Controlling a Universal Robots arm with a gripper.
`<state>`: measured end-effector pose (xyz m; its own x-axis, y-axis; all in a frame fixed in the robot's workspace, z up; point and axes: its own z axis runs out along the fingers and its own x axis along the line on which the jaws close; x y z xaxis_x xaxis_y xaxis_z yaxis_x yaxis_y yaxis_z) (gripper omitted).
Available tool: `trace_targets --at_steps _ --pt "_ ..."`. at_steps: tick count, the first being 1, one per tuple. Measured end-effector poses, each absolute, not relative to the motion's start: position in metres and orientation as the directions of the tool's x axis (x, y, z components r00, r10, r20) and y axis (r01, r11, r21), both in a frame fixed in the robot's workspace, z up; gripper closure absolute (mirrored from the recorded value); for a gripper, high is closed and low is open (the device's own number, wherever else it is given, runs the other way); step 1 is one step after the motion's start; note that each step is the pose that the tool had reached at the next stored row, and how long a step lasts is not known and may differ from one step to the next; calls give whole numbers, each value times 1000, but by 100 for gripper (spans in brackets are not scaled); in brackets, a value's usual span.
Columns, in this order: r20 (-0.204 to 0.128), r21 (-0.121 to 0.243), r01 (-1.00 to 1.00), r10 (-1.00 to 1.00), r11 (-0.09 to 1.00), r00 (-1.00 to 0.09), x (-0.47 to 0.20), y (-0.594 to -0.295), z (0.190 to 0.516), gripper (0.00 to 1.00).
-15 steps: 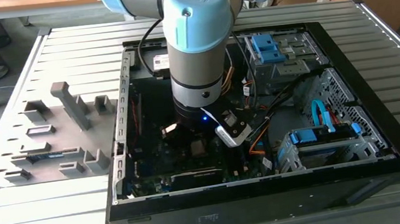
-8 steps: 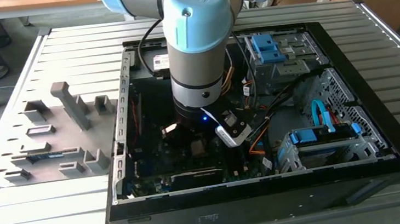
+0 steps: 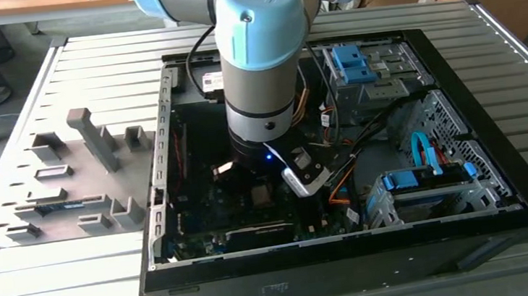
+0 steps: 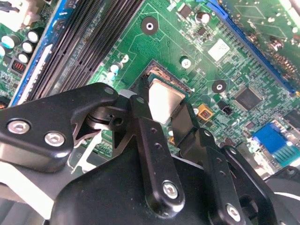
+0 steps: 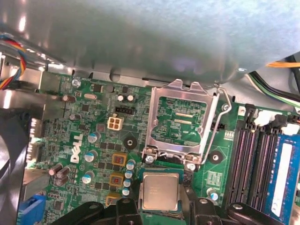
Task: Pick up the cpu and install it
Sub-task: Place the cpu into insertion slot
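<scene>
The exterior view gives the wide setting: the arm (image 3: 255,54) reaches straight down into the open computer case (image 3: 354,274), which lies on a slatted table (image 3: 54,284), with grey fixture blocks (image 3: 82,173) at the exterior view's left.

Both wrist views look at the motherboard (image 5: 89,117). The first wrist view shows the hinged metal frame (image 5: 153,122) of the socket flipped open, with memory slots (image 5: 255,159) beside it. The second wrist view shows the gripper (image 4: 164,107) from behind, its black fingers (image 4: 140,117) pressed against two opposite edges of the cpu (image 4: 163,97) – clamped on it.

The cpu is a small flat square with a dull silver lid and a thin green rim. It lies level, lid up, directly over the dark socket (image 4: 159,70), its edges squared to the open frame. Being square, it has no long axis. Whether it is seated or just above the socket cannot be told.
</scene>
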<state>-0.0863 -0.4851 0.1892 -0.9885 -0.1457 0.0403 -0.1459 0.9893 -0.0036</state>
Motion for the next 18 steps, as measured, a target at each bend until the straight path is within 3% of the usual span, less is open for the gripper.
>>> trace_targets --at_steps 13,18 --pt "41 -6 -49 -48 999 -998 -86 -485 197 56" --pt "41 -22 -3 -2 1000 -999 -86 -485 196 56"
